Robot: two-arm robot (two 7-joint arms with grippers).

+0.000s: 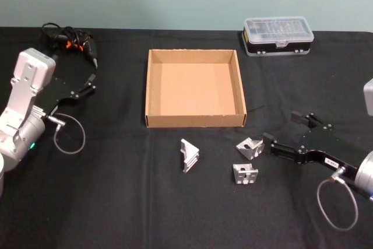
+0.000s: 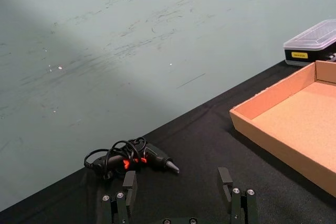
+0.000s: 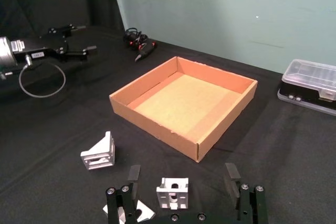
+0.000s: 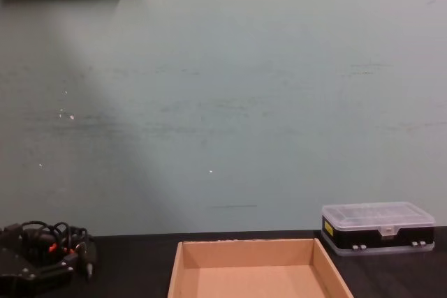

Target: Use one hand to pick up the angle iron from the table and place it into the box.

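One black table [image 1: 116,202] carries the whole scene in front of the two-armed robot. At its centre in the head view sits the box [image 1: 194,122], a shallow tan cardboard tray lying open side up, its bare floor showing. The left arm [image 1: 29,80], in a white housing, stands at the box's 9 o'clock. There the left gripper [image 2: 177,178] is released, its fingers spread wide with only black cloth between them. The right gripper [image 1: 281,127] reaches in low at the box's 4 o'clock, its jaws parted and gripping nothing.

A clear-lidded plastic case [image 1: 278,36] with a black base rests at the box's 1 o'clock, near the table's far edge. A black tool [image 1: 70,40] with red-orange parts, wound in black cable, lies at 10 o'clock, just past the left gripper.

Three silver angle irons lie on the cloth outside the box, in front of its near wall. The first angle iron [image 1: 189,155] is at 6 o'clock, well apart from the right gripper. The second angle iron [image 1: 250,147] is at 5 o'clock, just beside the tip of the right gripper's nearer finger. In the right wrist view it sits between the spread fingers, clear of both. The third angle iron [image 1: 245,173] lies close in front of the second, a little nearer the robot and apart from it.
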